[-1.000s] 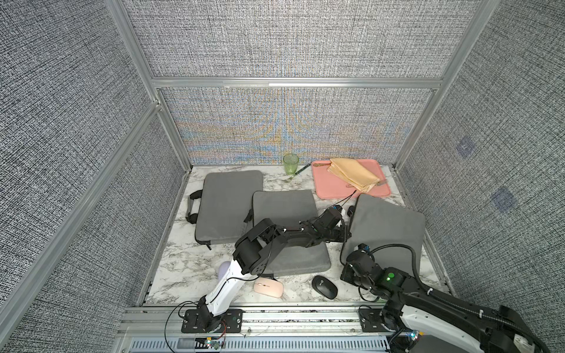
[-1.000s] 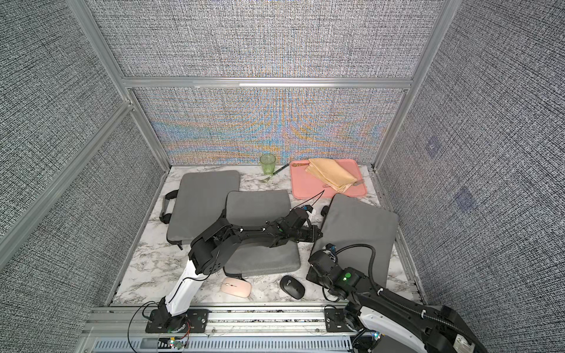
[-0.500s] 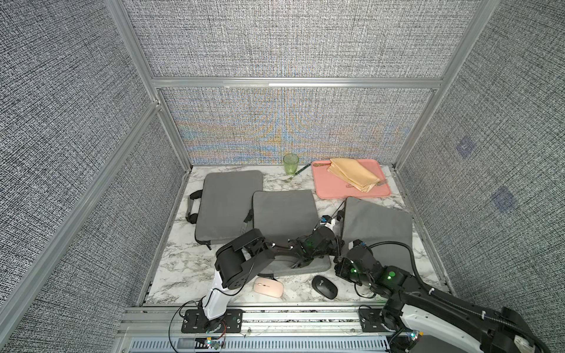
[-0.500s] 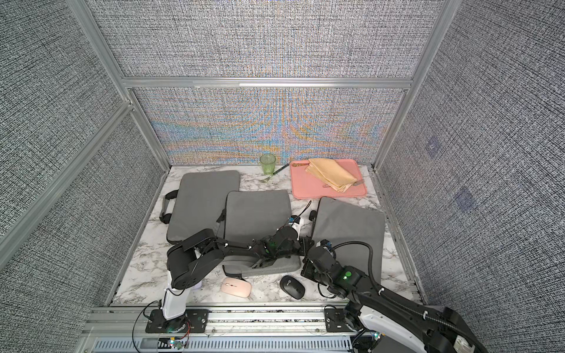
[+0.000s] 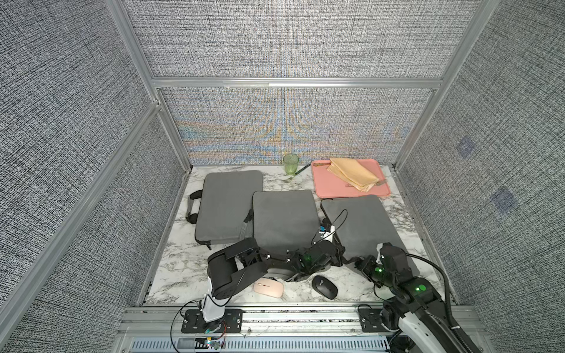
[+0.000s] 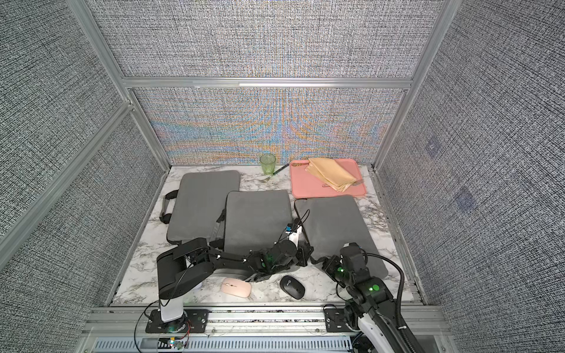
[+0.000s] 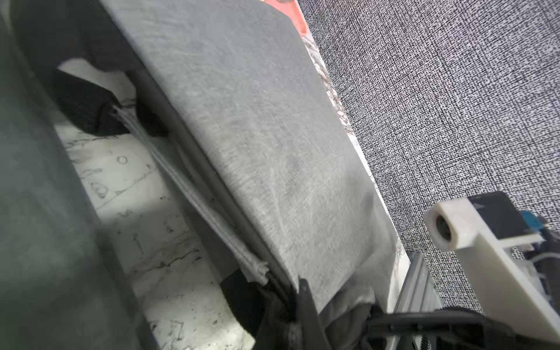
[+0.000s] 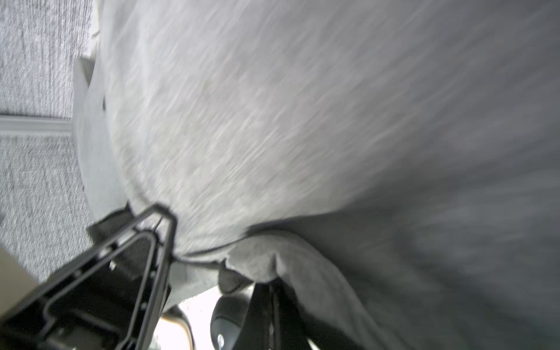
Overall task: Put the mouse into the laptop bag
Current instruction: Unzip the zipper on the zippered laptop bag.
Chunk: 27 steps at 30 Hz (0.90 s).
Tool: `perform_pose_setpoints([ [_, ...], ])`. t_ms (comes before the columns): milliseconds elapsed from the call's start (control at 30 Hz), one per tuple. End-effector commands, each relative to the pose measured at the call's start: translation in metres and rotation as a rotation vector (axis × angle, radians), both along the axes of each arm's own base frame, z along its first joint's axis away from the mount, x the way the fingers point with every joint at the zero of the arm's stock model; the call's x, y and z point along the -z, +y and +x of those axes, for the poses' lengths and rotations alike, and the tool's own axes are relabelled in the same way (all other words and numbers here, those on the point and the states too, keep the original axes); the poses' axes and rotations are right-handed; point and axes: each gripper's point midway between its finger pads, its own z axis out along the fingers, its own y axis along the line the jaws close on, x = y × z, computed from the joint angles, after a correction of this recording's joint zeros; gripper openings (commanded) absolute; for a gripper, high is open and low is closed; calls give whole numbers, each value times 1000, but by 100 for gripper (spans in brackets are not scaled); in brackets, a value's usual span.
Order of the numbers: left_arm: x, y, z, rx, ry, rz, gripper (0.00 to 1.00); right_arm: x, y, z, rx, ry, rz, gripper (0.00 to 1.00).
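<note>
Two mice lie near the table's front edge: a black mouse (image 5: 324,286) (image 6: 292,286) and a pink mouse (image 5: 268,288) (image 6: 236,287). The right-hand grey laptop bag (image 5: 363,226) (image 6: 336,226) lies almost flat. My left gripper (image 5: 337,259) (image 6: 304,255) is shut on that bag's near-left corner; in the left wrist view the gripper (image 7: 298,288) pinches the bag's edge (image 7: 257,151). My right gripper (image 5: 359,265) (image 6: 324,263) is shut on the front edge close beside it; in the right wrist view the gripper (image 8: 269,291) bites a fold of grey fabric (image 8: 272,121), with the black mouse (image 8: 230,318) below.
Two more grey laptop bags lie at the left (image 5: 229,204) and the middle (image 5: 284,220). At the back stand a green cup (image 5: 290,163) and a pink tray (image 5: 336,191) with a folded yellow cloth (image 5: 351,175). Woven walls close in three sides.
My left gripper has come down and toward the front with the bag's corner. The right-hand bag, tilted up before, now lies nearly flat. The right gripper has moved to the right.
</note>
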Motion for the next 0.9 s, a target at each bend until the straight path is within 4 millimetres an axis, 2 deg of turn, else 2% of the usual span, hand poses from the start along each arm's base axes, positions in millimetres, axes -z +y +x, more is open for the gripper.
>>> perform_pose_setpoints([
  [0, -28, -8, 10, -68, -61, -93, 0, 14, -44, -2, 105, 66, -169, 0],
  [67, -32, -10, 10, -79, -83, -97, 0, 15, -49, 5, 130, 85, -130, 0],
  [100, -35, -13, 9, -74, -88, -102, 3, 16, -51, 7, 134, 93, -109, 0],
  [133, -37, -18, 8, -59, -89, -105, 8, 16, -54, 9, 150, 97, -95, 0],
  [200, -38, -25, 6, -46, -84, -105, 24, 16, -65, 11, 190, 105, -90, 0],
  [267, -39, -30, 3, -38, -92, -104, 58, 10, -75, 13, 226, 92, -83, 0],
  [367, -40, -31, 3, -44, -110, -100, 99, 0, -83, 15, 252, 73, -74, 0],
  [500, -46, -22, 15, -76, -135, -84, 99, -2, -90, 11, 276, 88, -84, 0],
  [600, -40, -11, 35, -110, -102, -16, 99, 7, -93, 5, 304, 115, -66, 0],
  [767, -15, 20, 86, -180, 5, 52, 99, 0, -102, -4, 358, 92, -102, 0],
  [833, -8, 24, 104, -178, 46, 64, 99, -3, -103, -3, 366, 80, -102, 0],
  [867, 5, 25, 111, -174, 69, 78, 99, -2, -103, -3, 364, 83, -99, 0],
])
